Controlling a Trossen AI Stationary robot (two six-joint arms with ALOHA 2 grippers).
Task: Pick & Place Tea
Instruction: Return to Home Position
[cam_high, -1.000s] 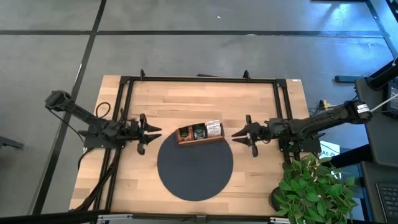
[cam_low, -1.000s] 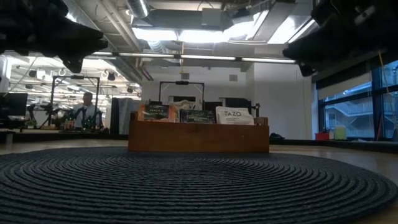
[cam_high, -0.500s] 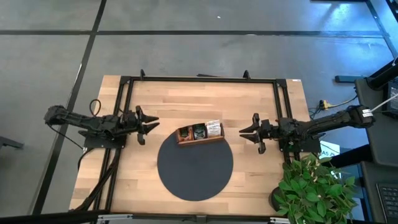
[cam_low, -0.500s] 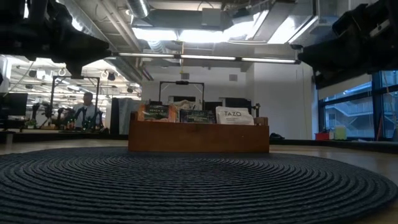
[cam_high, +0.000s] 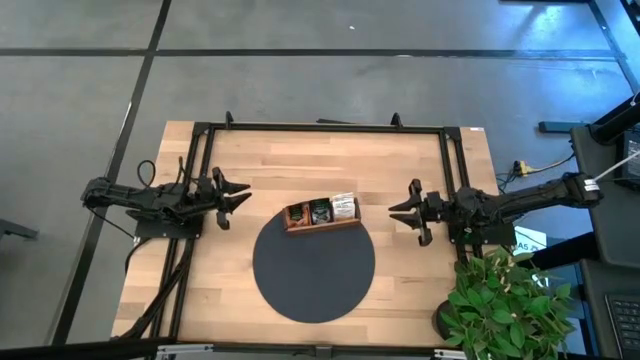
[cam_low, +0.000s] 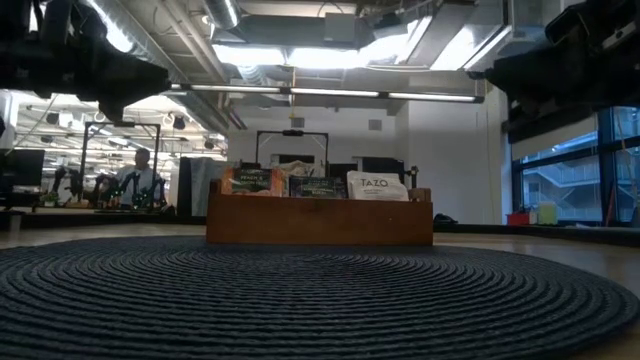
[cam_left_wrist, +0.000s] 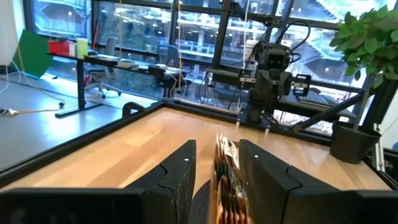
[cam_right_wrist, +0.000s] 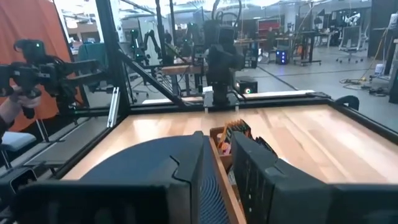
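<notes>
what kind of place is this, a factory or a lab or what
Most likely a robotics lab in an open-plan, industrial-style office. Exposed ducts and strip lights run overhead, a person is among benches of equipment in the background, and more arm rigs on black frames stand beyond the table.

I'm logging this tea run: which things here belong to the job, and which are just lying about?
Job: tea sachets, wooden tray holding them, left gripper, right gripper, both open.
Lying about: round dark mat, potted plant.
</notes>
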